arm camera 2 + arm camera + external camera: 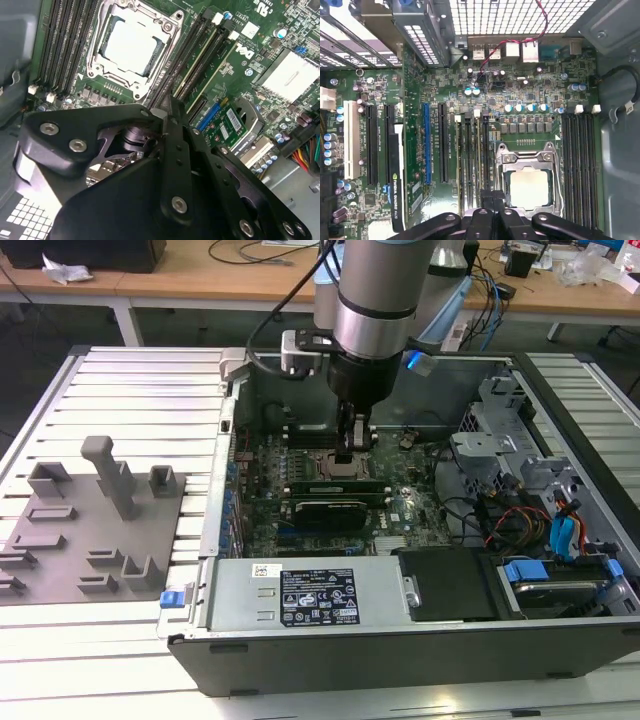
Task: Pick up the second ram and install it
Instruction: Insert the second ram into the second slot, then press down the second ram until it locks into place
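Tool (355, 445) hangs directly over the slotted second ram (202, 70); it grips nothing.

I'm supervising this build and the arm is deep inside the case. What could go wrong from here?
The pincer hangs low right beside the CPU socket; a sideways slip could strike the exposed processor or the socket's frame. The memory slots next to it are narrow and closely packed, so a slightly skewed descent could land on a slot edge or its white latches.
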Available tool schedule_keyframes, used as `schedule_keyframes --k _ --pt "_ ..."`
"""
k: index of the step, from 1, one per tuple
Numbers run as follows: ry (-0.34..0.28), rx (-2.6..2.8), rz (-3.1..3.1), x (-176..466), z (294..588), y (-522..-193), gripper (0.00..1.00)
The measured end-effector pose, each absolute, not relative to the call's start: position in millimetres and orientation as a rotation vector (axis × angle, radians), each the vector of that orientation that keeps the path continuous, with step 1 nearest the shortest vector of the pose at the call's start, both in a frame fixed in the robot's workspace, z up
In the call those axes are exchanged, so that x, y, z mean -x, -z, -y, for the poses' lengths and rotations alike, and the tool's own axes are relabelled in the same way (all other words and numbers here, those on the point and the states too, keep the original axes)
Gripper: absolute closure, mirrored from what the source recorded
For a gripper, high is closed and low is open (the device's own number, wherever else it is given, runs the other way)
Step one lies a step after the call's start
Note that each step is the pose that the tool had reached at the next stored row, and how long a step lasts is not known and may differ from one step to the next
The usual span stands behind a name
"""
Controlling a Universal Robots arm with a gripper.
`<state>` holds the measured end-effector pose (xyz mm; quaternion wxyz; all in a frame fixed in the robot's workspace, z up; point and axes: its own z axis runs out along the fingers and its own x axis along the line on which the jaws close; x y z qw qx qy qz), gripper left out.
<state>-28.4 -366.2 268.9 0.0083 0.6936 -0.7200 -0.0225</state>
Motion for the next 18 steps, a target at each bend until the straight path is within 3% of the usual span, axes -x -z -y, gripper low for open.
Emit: schedule_keyframes --k 6,18 --pt "0.071 -2.167 2.249 23.2 366.3 -268.6 0.89" --pt "0.091 -2.180 2.233 -23.3 376.7 -236.7 0.89"
